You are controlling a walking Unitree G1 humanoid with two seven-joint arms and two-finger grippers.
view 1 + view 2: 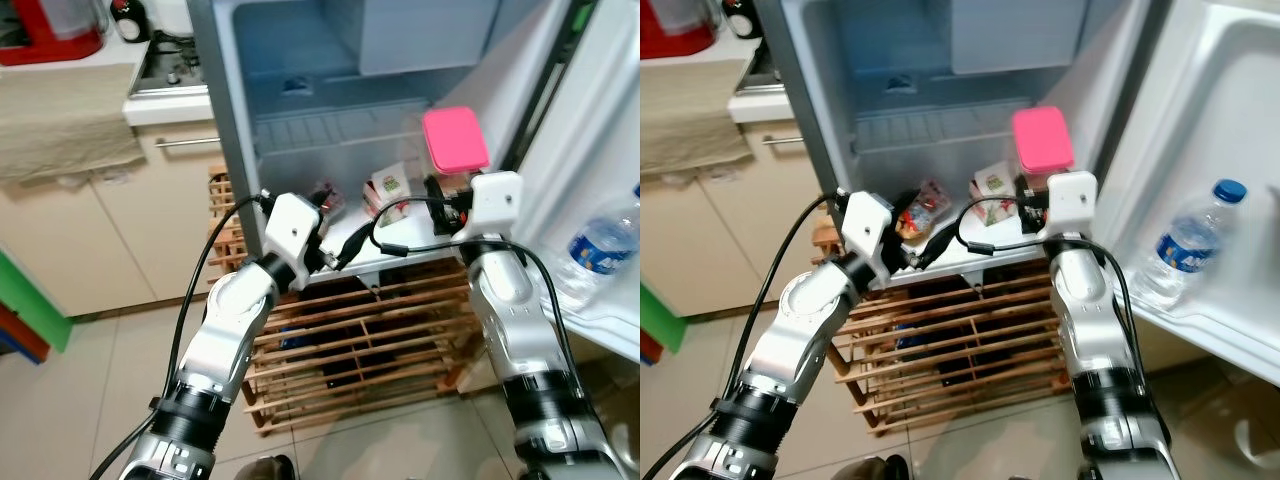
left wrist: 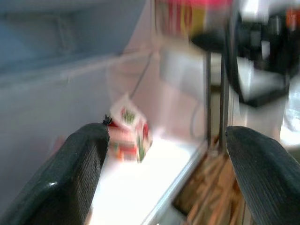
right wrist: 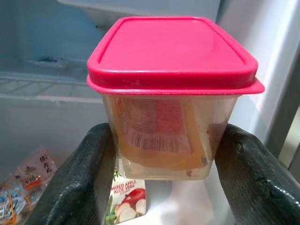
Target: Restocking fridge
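A clear container with a pink lid [image 3: 172, 96] is clamped between the two black fingers of the right gripper [image 3: 164, 154] and held at the open fridge [image 1: 330, 110], above its white shelf [image 1: 970, 250]. On that shelf a small juice carton [image 1: 390, 186] and a snack packet [image 1: 925, 207] are seen. The left gripper [image 2: 164, 159] is held with fingers spread wide and empty near the shelf's front edge, though that wrist view is blurred; a water bottle [image 1: 1185, 245] is stood in the door rack [image 1: 1200, 320].
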